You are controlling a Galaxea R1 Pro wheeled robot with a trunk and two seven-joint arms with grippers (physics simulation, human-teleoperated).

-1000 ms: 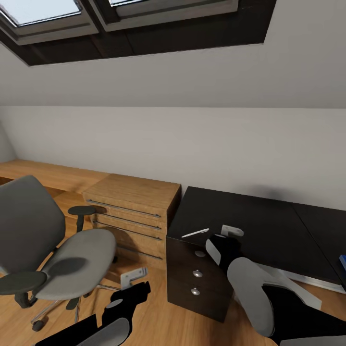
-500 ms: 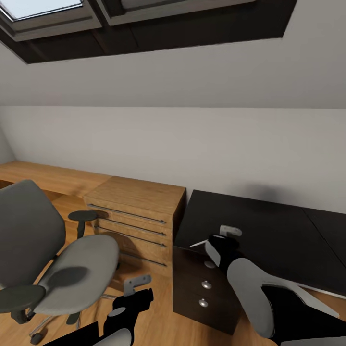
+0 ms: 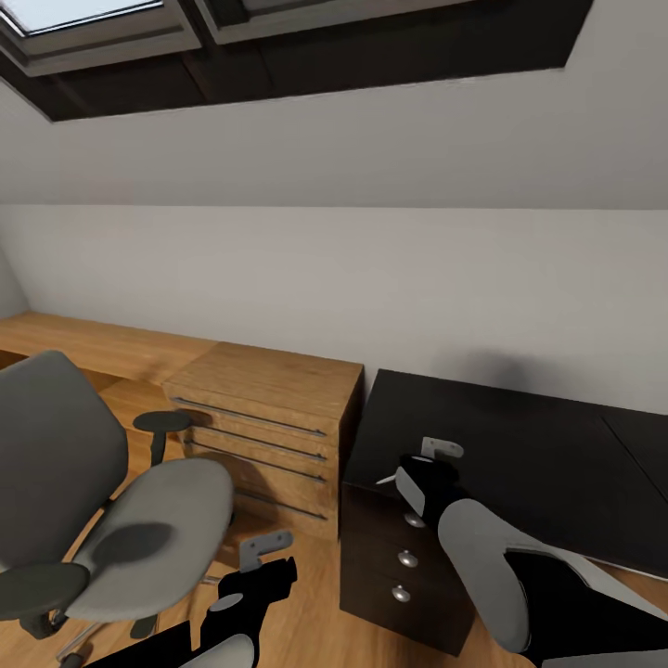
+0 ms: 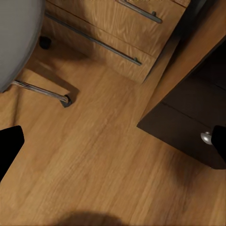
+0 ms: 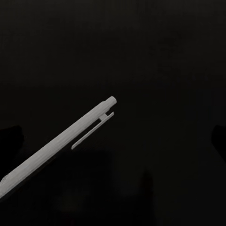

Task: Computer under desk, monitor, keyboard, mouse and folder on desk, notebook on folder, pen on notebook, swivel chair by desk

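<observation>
Counting one pen (image 5: 56, 143), one desk (image 3: 520, 445)

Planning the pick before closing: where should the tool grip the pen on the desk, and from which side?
Grip the pen mid-barrel, from straight above. It lies flat on the desk, so only its two long sides are open. Set the fingers across its slanted axis, away from the clip end.

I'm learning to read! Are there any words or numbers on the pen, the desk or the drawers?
None: no words, numbers or signs can be read.
The pen is plain white.
The desk top is bare black.
The wooden drawer chest has only handles.
</observation>
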